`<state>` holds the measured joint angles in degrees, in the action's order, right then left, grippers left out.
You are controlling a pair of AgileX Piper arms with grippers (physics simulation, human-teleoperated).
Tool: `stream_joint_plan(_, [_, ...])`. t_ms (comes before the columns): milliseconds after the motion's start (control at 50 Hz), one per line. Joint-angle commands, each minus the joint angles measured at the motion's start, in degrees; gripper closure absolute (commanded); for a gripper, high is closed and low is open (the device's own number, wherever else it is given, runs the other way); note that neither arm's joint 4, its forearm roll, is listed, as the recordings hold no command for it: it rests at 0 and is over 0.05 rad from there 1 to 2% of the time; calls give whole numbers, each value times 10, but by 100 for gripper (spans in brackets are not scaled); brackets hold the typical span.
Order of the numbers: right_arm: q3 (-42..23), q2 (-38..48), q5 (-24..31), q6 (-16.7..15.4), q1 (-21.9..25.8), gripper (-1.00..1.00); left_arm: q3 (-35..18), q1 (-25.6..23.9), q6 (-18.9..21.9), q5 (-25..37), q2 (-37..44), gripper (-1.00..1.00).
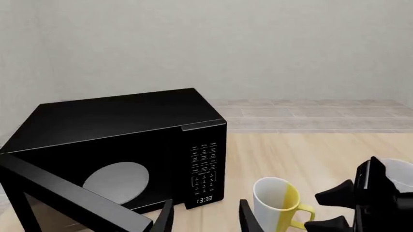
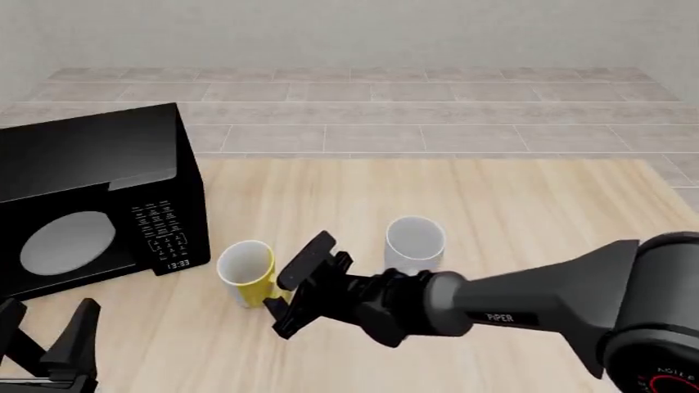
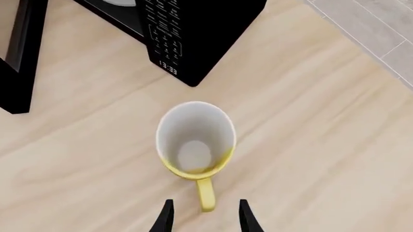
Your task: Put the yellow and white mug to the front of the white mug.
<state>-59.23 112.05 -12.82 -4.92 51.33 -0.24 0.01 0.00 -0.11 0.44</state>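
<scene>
Far left of the front view: black microwave [image 2: 93,201] on the worktop [image 2: 525,213]. Your left gripper [image 2: 49,348] sits low in the lower left corner, fingers spread, nothing between them. Left of centre, the yellow and white mug [image 2: 247,272] stands upright, just right of the microwave. Your right gripper [image 2: 307,285] hangs beside it; in the wrist view its fingers [image 3: 166,217] are parted either side of the handle's end, not closed on it. The white mug [image 2: 415,243] stands upright, right of centre, apart from the yellow one.
</scene>
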Motion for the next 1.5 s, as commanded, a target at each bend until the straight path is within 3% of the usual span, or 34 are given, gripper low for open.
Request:
stream_joint_plan(20, [-23, 32, 2, 0, -5, -100, 0, 0, 0, 0, 0, -100])
stream_joint_plan(440, [-42, 65, -6, 15, -1, -100, 0, 0, 0, 0, 0, -100])
stream_joint_plan(460, [-36, 60, -9, 16, 1, 100, 0, 0, 0, 0, 0, -100])
stream_joint_plan(1160, [-34, -68, 58, -31, -27, 100, 0, 0, 0, 0, 0, -100])
stream_joint_plan(1500, [-95, -80, 135, -57, -84, 100, 0, 0, 0, 0, 0, -100])
